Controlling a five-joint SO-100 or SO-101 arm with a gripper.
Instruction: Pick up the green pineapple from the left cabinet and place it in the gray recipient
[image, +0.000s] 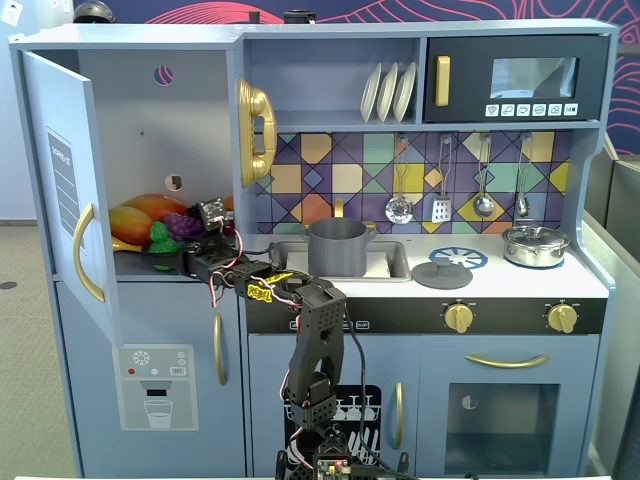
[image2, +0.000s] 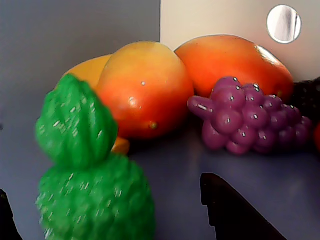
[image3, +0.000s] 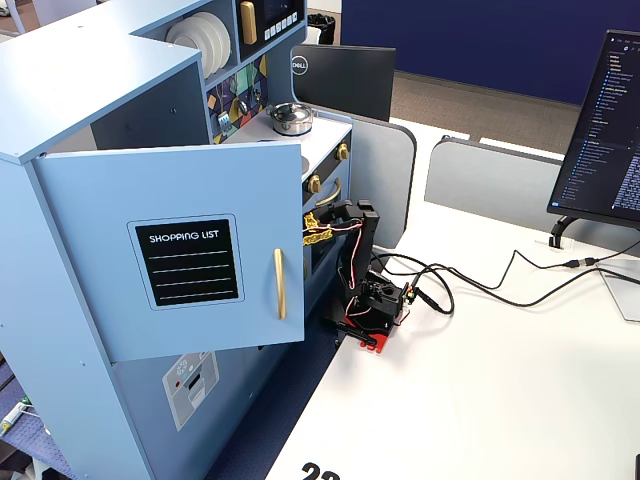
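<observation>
Green pineapple (image2: 92, 190) sits between the open, empty end effector (image2: 107, 220) fingers; advance a little, centre on the body, then close gently.

On the open door of the left cabinet (image3: 170, 260) I read "SHOPPING LIST" in white on a black panel (image3: 187, 263). Far off, the back of a dark monitor (image3: 340, 80) carries the round "DELL" badge (image3: 298, 65). Text on the right screen (image3: 610, 120) is too small for me
</observation>
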